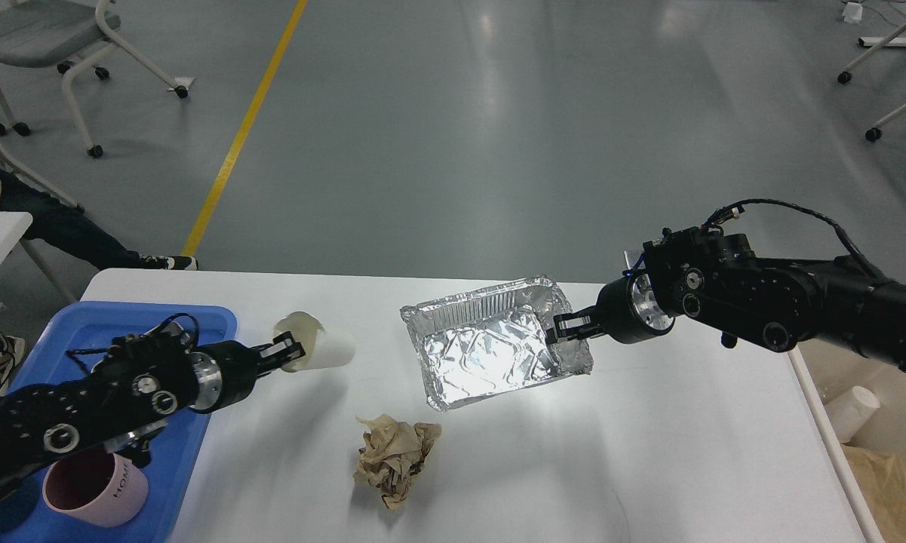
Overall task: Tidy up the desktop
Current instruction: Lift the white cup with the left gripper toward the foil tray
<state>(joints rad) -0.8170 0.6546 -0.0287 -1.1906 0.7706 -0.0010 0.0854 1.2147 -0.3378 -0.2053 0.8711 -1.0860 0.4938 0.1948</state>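
The white desktop (573, 467) fills the lower middle of the head view. My left gripper (290, 353) is shut on the rim of a white paper cup (324, 348), held on its side just above the desktop. My right gripper (562, 329) is shut on the right rim of a crumpled foil tray (486, 348), which looks tilted and lifted on its right side. A crumpled brown paper ball (396, 458) lies on the desktop in front of the tray.
A blue plastic tray (188, 320) sits at the desktop's left end, with a pink mug (94, 490) in it under my left arm. A cream bin (886, 467) with a paper cup and brown paper stands beside the right edge. Chairs and a seated person are beyond.
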